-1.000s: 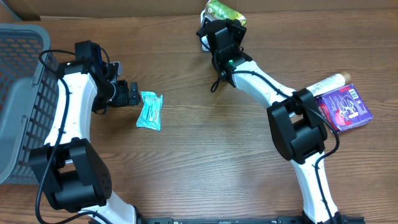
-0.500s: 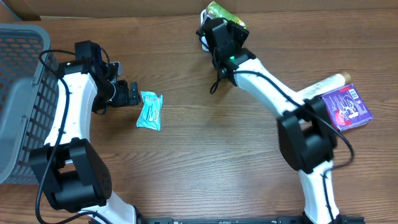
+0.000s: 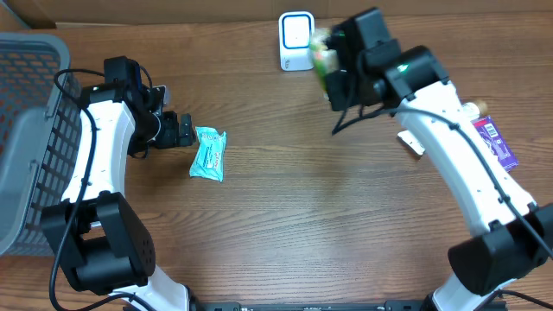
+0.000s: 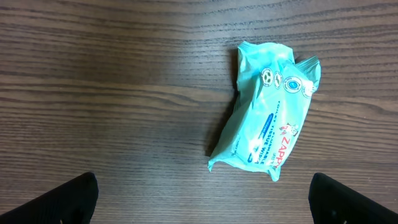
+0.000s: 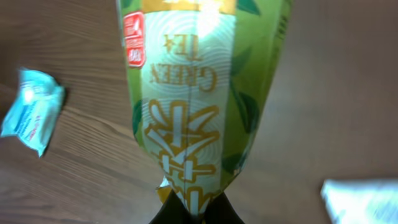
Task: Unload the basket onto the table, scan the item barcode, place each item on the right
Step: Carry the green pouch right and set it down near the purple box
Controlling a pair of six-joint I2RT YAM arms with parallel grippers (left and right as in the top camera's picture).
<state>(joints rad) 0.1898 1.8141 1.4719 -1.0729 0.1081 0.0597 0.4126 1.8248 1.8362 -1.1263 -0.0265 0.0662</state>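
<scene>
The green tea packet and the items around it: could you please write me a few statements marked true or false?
1. The right pincer is shut on the green tea packet. True.
2. The left pincer grips the teal packet. False: it stands open, and the packet lies untouched in front of it.
3. The teal packet sits inside the grey basket. False: it lies on the table, outside the basket.
4. The green tea packet is held close to the white scanner. True.
</scene>
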